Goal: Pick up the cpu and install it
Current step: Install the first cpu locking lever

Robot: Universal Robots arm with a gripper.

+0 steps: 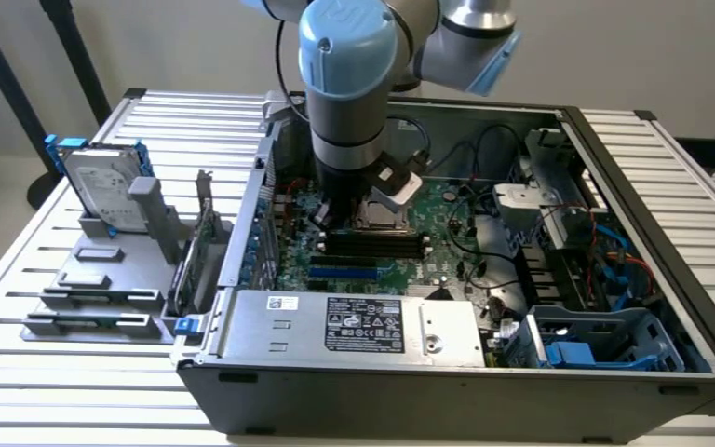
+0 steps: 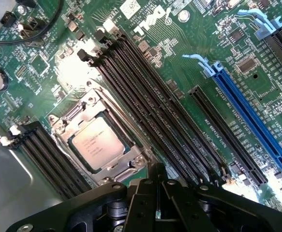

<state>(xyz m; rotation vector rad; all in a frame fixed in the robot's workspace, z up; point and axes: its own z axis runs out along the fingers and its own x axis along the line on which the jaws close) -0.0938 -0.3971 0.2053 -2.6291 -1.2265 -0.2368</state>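
The cpu (image 2: 98, 143), a small square chip with a silver printed top, lies flat in the metal socket frame (image 2: 80, 104) on the green motherboard (image 2: 179, 82). My gripper (image 2: 156, 170) hangs just above the board beside the socket, its black fingers pressed together and holding nothing. In the exterior view the arm reaches down into the open computer case (image 1: 457, 372), and the gripper (image 1: 372, 203) sits over the socket area, which it partly hides.
Black memory slots (image 2: 150, 106) run beside the socket, with a blue expansion slot (image 2: 252, 121) further off. The power supply (image 1: 357, 326) lies along the case front and cables (image 1: 506, 242) cross the board. A hard drive in a blue frame (image 1: 100, 182) stands on a grey fixture outside.
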